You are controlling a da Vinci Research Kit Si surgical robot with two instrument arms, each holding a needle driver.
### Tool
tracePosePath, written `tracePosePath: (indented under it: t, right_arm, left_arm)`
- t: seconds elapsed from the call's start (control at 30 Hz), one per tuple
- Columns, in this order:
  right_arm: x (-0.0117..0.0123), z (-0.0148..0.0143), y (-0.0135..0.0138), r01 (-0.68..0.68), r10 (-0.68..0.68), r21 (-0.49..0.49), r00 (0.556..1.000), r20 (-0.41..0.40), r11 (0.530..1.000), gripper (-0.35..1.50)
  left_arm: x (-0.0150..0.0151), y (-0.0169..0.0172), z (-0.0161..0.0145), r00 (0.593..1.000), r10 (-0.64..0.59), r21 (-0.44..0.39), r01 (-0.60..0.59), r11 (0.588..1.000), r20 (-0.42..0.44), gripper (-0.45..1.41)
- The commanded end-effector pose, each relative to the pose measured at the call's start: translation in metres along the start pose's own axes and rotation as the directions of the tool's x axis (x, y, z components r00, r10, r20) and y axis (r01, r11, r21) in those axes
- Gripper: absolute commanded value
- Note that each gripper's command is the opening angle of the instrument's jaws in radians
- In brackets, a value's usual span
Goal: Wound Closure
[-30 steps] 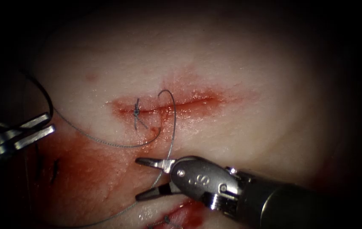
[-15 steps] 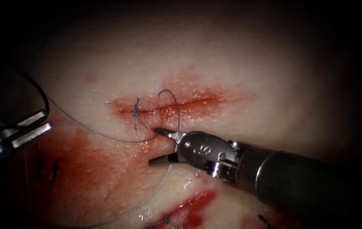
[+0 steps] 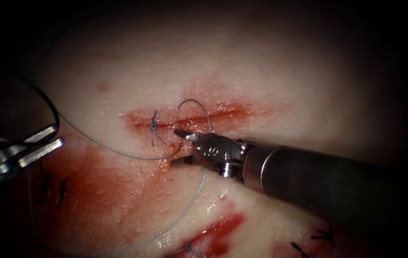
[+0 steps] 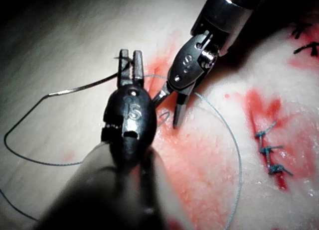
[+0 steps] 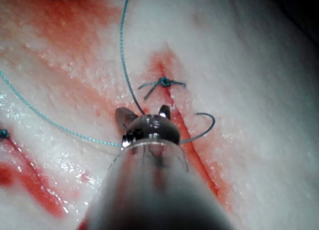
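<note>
One knot (image 3: 154, 126) is tied on the cut (image 3: 213, 116), the rest unclosed; the needle (image 3: 46, 102) is pinched by the left tool (image 3: 50, 139), the right tool (image 3: 179, 146) spread empty.

Thread (image 3: 117, 154) and fluid (image 3: 93, 191) on tissue (image 3: 285, 71)

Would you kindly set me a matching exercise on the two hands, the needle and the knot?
1 left hand
2 right hand
3 needle
4 knot

a open, empty, at the cut
b tied across the cut
c shut on the needle near one end
d out of the tissue, left of the cut

Pairs: 1c, 2a, 3d, 4b
</note>
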Motion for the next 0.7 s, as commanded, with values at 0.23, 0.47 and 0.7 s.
tracePosePath:
  t: [0.23,0.47,0.7]
  right_arm:
    - [0.0007,0.0005,-0.0006,0.051,-0.051,0.045,0.999,-0.005,0.998,-0.35]
    - [0.0021,-0.0011,-0.0018,0.119,-0.115,0.095,0.993,-0.039,0.988,-0.35]
    - [0.0054,-0.0067,-0.0084,0.163,-0.152,0.193,0.986,-0.072,0.968,-0.35]
  left_arm:
    - [-0.0001,-0.0002,0.001,1.0,0.003,0.0,-0.003,1.0,-0.005,-0.45]
    - [-0.0001,-0.0002,0.001,1.0,0.003,-0.001,-0.003,1.0,-0.008,-0.45]
    - [-0.0003,-0.0002,0.0011,1.0,0.01,0.0,-0.01,1.0,-0.007,-0.45]
